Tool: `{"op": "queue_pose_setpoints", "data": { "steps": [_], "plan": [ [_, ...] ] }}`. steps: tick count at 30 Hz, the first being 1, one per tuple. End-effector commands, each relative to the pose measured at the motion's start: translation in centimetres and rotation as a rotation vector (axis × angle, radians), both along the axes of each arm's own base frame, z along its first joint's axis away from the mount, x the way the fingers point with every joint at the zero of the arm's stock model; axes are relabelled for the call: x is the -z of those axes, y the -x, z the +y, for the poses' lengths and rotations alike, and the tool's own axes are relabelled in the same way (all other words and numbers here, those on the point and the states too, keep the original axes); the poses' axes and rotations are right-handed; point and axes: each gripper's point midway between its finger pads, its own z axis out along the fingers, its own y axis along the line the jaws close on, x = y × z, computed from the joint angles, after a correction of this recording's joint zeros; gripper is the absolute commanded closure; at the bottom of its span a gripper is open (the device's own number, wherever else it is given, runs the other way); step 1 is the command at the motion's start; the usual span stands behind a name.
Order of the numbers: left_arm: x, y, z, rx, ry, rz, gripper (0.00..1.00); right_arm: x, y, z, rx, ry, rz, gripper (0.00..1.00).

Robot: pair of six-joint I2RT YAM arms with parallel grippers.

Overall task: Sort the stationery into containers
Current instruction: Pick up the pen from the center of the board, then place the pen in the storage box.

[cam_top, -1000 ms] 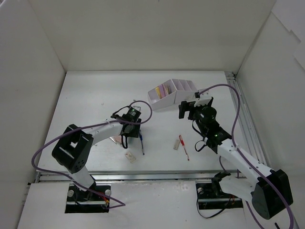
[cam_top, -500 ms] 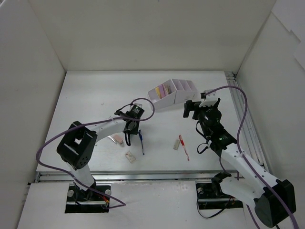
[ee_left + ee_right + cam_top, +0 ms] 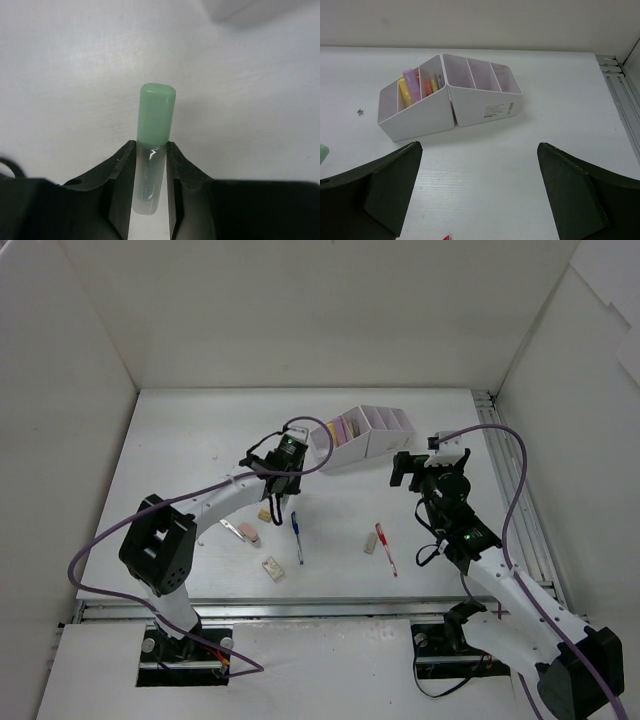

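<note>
My left gripper (image 3: 151,145) is shut on a marker with a pale green cap (image 3: 156,114); its clear barrel sits between the two black fingers and the cap sticks out past the tips. In the top view this gripper (image 3: 283,466) hangs just left of the white and pale-lilac organizer (image 3: 365,435). The organizer (image 3: 470,97) holds lilac, yellow and orange markers in its left compartments. Right of it, my right gripper (image 3: 480,185) stands open and holds nothing; seen from above, it (image 3: 425,467) is near the organizer's right end.
On the table lie a blue pen (image 3: 298,538), a red pen (image 3: 384,546) with a pale eraser (image 3: 370,543) beside it, another eraser (image 3: 272,568), and small pinkish pieces (image 3: 248,533). White walls enclose the table; a rail (image 3: 515,500) runs along the right edge.
My left gripper closed on the green-capped marker and carried it up and right, toward the organizer. The right arm drew back a little to the right, jaws still wide.
</note>
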Motion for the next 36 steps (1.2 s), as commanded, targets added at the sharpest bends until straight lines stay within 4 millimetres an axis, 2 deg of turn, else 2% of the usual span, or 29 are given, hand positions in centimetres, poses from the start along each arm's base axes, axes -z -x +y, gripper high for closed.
{"op": "queue_pose_setpoints", "data": {
  "steps": [1, 3, 6, 8, 9, 10, 11, 12, 13, 15, 16, 18, 21, 23, 29, 32, 35, 36],
  "plan": [
    [-11.9, -5.9, -2.5, 0.008, 0.169, -0.344, 1.00, -2.5, -0.1, -1.6, 0.092, -0.046, -0.104, 0.02],
    [-14.6, -7.6, -3.2, 0.034, 0.258, -0.414, 1.00, -2.8, 0.2, -2.6, 0.143, -0.065, -0.126, 0.02],
    [-20.4, -10.5, -4.7, 0.060, 0.410, -0.571, 1.00, -2.9, 1.1, -4.8, 0.246, -0.101, -0.159, 0.02],
    [-22.3, -12.3, -6.2, 0.056, 0.495, -0.643, 0.96, -3.1, 1.4, -5.7, 0.290, -0.116, -0.187, 0.02],
    [-22.9, -13.3, -6.3, 0.047, 0.518, -0.663, 0.96, -3.0, 1.5, -6.6, 0.336, -0.125, -0.198, 0.02],
    [-23.8, -14.7, -7.3, 0.041, 0.561, -0.686, 0.96, -2.8, 1.5, -7.2, 0.363, -0.146, -0.209, 0.02],
    [-24.1, -15.3, -7.8, 0.049, 0.571, -0.696, 0.96, -2.7, 1.5, -7.7, 0.383, -0.151, -0.208, 0.02],
    [-25.6, -16.0, -8.5, 0.052, 0.607, -0.722, 0.96, -2.6, 1.5, -8.0, 0.398, -0.160, -0.210, 0.02],
    [-24.8, -17.1, -9.1, 0.043, 0.621, -0.724, 0.96, -2.7, 1.5, -8.7, 0.421, -0.168, -0.214, 0.02],
    [-25.6, -18.0, -9.8, 0.021, 0.682, -0.745, 0.95, -2.4, 1.8, -9.7, 0.467, -0.175, -0.216, 0.02],
    [-24.9, -18.8, -10.3, 0.011, 0.695, -0.750, 0.94, -2.3, 1.9, -10.1, 0.484, -0.169, -0.215, 0.02],
    [-25.2, -19.5, -10.6, -0.009, 0.730, -0.760, 0.94, -2.2, 2.3, -10.9, 0.518, -0.165, -0.218, 0.02],
    [-24.1, -20.2, -10.9, -0.052, 0.744, -0.776, 0.94, -2.1, 2.5, -11.4, 0.536, -0.171, -0.223, 0.02],
    [-23.3, -20.0, -11.8, -0.062, 0.750, -0.773, 0.94, -2.1, 2.5, -11.4, 0.533, -0.174, -0.225, 0.02],
    [-20.7, -19.9, -12.4, -0.118, 0.766, -0.764, 0.94, -1.8, 2.5, -11.9, 0.545, -0.169, -0.220, 0.02],
    [-18.2, -19.6, -12.9, -0.133, 0.788, -0.738, 0.95, -1.9, 2.5, -12.0, 0.547, -0.166, -0.221, 0.02],
    [-17.3, -19.6, -12.6, -0.155, 0.800, -0.739, 0.94, -1.9, 2.6, -12.0, 0.545, -0.168, -0.226, 0.02],
    [-17.1, -19.3, -13.1, -0.154, 0.800, -0.732, 0.95, -2.0, 2.7, -12.1, 0.545, -0.167, -0.227, 0.02]
  ]
}}
